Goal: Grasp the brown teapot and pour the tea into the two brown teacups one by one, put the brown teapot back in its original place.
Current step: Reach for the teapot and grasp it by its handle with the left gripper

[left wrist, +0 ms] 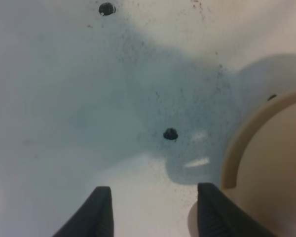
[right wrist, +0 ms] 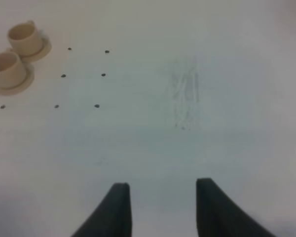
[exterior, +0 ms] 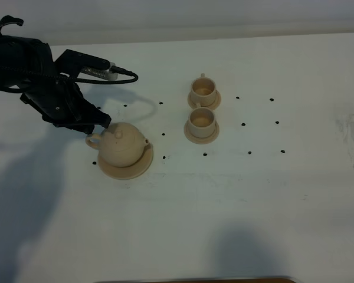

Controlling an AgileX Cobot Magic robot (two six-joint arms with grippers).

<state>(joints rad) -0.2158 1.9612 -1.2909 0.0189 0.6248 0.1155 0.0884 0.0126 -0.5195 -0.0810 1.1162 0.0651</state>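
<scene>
The brown teapot [exterior: 123, 144] stands upright with its lid on, on its wide round saucer plate [exterior: 137, 171] at the left of the table. My left gripper [exterior: 98, 127] is low beside the teapot's loop handle [exterior: 92, 140]. In the left wrist view this gripper [left wrist: 153, 190] is open, with only table between its fingers and the teapot [left wrist: 278, 177] just beside one finger. The two brown teacups [exterior: 202, 88] [exterior: 200, 119] stand on their small saucers right of centre. My right gripper [right wrist: 163, 186] is open and empty above bare table, far from the teacups [right wrist: 23, 37] [right wrist: 6, 69].
Small black dots [exterior: 243, 125] mark the white table in a grid around the cups and teapot. A faint scuffed patch [exterior: 349, 127] lies at the right edge. The left arm's cable [exterior: 121, 73] loops behind the teapot.
</scene>
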